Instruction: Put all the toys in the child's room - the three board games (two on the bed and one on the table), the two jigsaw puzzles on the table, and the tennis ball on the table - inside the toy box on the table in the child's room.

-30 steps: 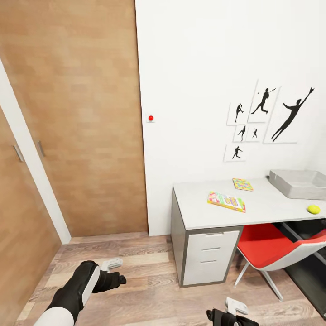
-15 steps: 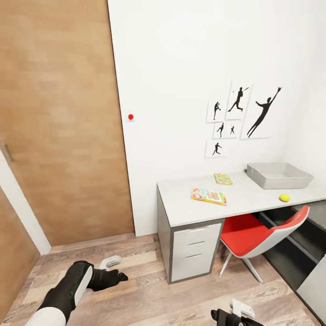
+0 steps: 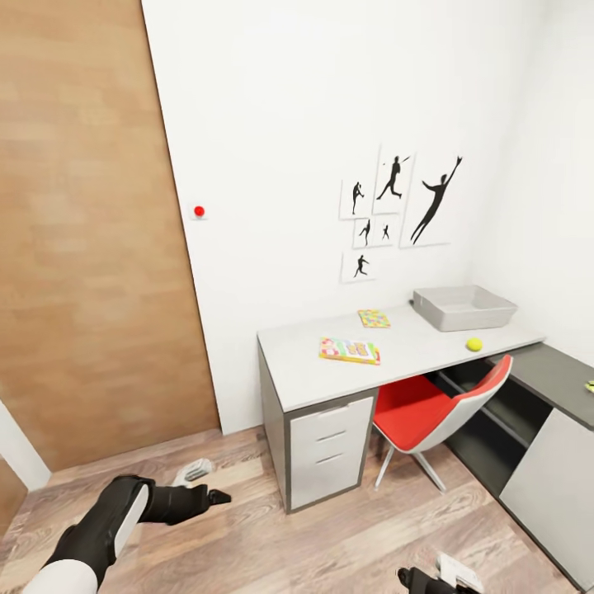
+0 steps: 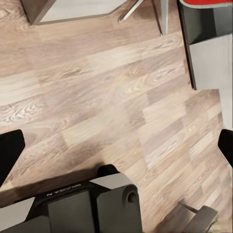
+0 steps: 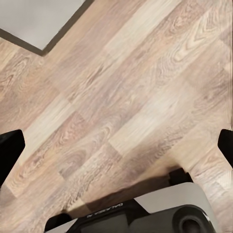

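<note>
The table stands against the white wall in the head view. On it lie a colourful board game, one many-coloured jigsaw puzzle nearer the wall, the yellow-green tennis ball and the grey toy box at its far right end. My left gripper hangs low over the wood floor, well short of the table; in its wrist view the left gripper is open and empty. My right gripper sits at the picture's lower edge; its wrist view has the right gripper open over bare planks. The bed is out of view.
A red chair is tucked under the table beside the white drawers. A lower dark-grey desk runs along the right wall. A brown wooden door fills the left. Open floor lies between me and the table.
The whole view has swung right, so the table sits nearer the middle and the dark-grey desk has come into sight. Both arms stay low, grippers unchanged.
</note>
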Tool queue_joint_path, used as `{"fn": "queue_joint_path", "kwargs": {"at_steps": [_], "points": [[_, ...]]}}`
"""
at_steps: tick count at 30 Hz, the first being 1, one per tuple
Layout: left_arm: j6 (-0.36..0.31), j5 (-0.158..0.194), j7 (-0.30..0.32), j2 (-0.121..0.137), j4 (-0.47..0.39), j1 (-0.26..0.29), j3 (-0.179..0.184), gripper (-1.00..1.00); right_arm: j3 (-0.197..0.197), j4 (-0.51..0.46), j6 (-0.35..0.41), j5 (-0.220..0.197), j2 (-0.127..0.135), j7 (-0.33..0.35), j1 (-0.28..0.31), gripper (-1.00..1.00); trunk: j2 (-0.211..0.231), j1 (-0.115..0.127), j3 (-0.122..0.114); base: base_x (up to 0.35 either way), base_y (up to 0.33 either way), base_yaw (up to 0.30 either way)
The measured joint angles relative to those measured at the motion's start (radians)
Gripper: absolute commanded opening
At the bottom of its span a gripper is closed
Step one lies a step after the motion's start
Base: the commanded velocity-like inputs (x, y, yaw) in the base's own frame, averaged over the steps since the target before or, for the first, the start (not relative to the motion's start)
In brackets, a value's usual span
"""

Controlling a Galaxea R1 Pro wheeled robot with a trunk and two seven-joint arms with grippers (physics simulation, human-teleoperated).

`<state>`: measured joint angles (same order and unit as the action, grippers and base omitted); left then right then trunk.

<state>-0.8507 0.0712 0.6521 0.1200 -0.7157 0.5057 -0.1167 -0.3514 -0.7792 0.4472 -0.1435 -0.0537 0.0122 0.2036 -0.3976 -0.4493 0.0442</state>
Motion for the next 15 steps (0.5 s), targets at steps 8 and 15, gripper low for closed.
{"fn": "queue_joint_path", "kwargs": {"at_steps": [8, 15], "points": [[0.005, 0.001, 0.127, 0.024, 0.000, 0.000, -0.001, 1.00, -0.042, 0.001, 0.001, -0.002, 0.014, 0.004, -0.001, 1.00, 0.000, 0.000, 0.005, 0.000, 0.000, -0.256], [0.004, 0.001, 0.191, 0.027, 0.000, 0.000, -0.001, 1.00, -0.077, 0.004, -0.001, -0.003, 0.016, 0.008, -0.001, 1.00, 0.000, 0.000, 0.010, 0.000, 0.000, -0.256]]}}
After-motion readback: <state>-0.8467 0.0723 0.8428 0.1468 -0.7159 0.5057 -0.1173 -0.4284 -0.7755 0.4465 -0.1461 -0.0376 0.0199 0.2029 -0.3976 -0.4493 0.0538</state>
